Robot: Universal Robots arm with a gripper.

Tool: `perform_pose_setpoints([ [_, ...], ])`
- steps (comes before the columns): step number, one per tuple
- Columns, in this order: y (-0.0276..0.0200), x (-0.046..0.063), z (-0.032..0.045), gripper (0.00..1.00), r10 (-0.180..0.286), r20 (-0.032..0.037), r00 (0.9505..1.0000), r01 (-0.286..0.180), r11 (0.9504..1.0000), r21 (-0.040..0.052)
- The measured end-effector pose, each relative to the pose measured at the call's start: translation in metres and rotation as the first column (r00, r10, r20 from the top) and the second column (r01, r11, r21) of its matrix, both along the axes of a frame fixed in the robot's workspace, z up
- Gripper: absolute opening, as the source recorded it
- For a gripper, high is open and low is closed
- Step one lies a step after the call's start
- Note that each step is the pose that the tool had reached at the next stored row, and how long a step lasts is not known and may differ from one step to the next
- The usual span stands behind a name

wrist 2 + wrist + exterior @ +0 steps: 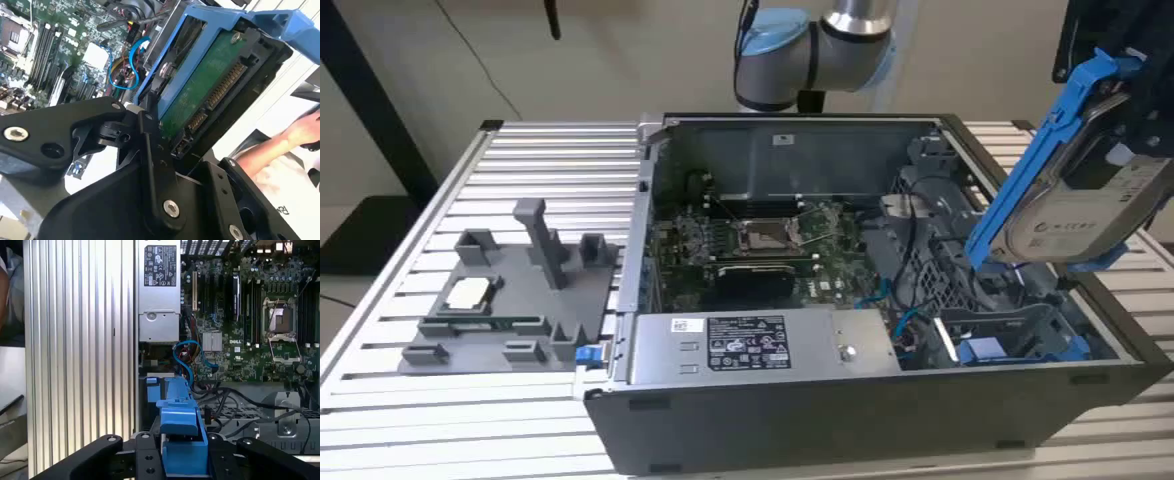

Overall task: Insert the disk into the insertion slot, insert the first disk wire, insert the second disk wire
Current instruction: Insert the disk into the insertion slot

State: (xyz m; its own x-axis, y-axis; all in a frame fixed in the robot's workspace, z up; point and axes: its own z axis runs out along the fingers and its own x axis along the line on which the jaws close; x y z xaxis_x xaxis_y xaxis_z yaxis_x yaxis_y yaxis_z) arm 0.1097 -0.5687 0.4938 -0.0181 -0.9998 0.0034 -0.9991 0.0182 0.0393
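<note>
In the exterior view my gripper is shut on the disk, a silver drive with a white label in a bright blue carrier. The disk hangs steeply tilted above the exterior view's right side of the open computer case. Below it lies the insertion slot, a grey bay with blue fittings, and the disk is apart from it. In the second wrist view the disk's green board shows between my black fingers. In the first wrist view the blue carrier sits in my gripper. Blue wires curl inside the case.
The labelled grey power-supply box lies along the case's front, with the motherboard and its processor socket behind it. A grey fixture tray with small parts stands on the slatted metal table. A person's arm is close by.
</note>
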Motion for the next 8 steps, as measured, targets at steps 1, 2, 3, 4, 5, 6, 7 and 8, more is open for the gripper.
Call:
perform_pose_setpoints([
  [1, 0.0, 0.0001, 0.0, 0.33, 0.0, 0.0, 1.0, 0.0, 1.0, 0.0],
  [2, 0.0, 0.0003, 0.0, 0.33, 0.0, 0.0, 1.0, 0.0, 1.0, 0.0],
  [3, 0.0, 0.0007, 0.0, 0.33, 0.0, 0.0, 1.0, 0.0, 1.0, 0.0001],
  [4, 0.0, 0.0007, -0.0001, 0.33, 0.0, 0.0, 1.0, 0.0, 1.0, 0.0001],
  [5, 0.0, 0.0007, -0.0001, 0.33, 0.0, 0.0, 1.0, 0.0, 1.0, -0.0001],
  [6, 0.0, 0.0007, -0.0003, 0.33, 0.0, 0.0, 1.0, 0.0, 1.0, 0.0],
  [7, -0.0001, 0.0007, -0.0006, 0.33, 0.0, 0.0, 1.0, 0.0, 1.0, 0.0001],
  [8, 0.0, 0.0007, -0.001, 0.33, 0.0, 0.0, 1.0, 0.0, 1.0, 0.0002],
])
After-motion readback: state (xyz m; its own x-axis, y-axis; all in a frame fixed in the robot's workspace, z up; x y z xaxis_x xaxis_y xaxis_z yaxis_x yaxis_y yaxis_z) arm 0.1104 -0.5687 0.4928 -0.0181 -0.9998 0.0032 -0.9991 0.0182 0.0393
